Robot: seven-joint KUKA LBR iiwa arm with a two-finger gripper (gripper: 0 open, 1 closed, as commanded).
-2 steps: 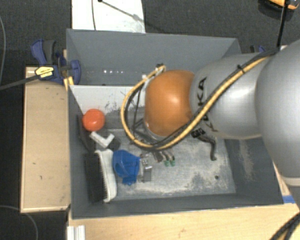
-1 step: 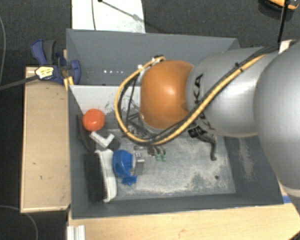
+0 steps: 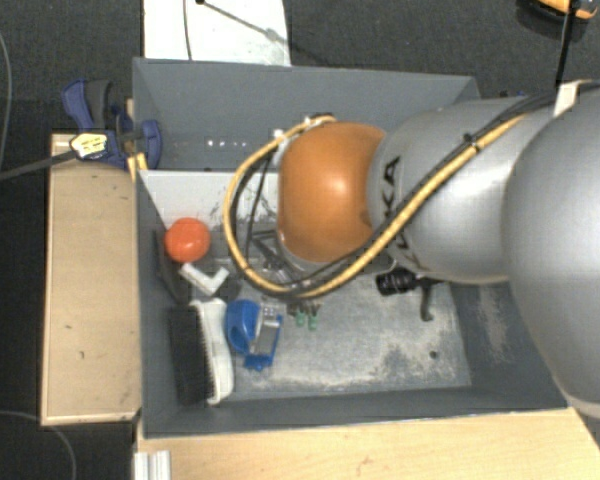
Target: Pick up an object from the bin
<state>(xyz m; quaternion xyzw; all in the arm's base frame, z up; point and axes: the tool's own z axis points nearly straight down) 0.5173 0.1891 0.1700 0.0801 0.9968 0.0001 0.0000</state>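
Note:
My gripper (image 3: 283,286) pokes out below the arm's orange cover, low over the left half of the bin floor. Just below and left of it lies a blue plastic thing (image 3: 248,332) with a grey part on its right side. A brush (image 3: 206,354) with a white handle and black bristles lies lengthwise along the left wall, beside the blue thing. An orange ball (image 3: 187,239) rests further back near the left wall, and a small white piece (image 3: 206,278) lies between the ball and the brush. Nothing shows as held.
A small black thing (image 3: 397,283) lies on the floor to the right of the gripper, partly under the arm. The arm and its cover hide the middle and the back right of the bin. Bare grey floor shows at the front right.

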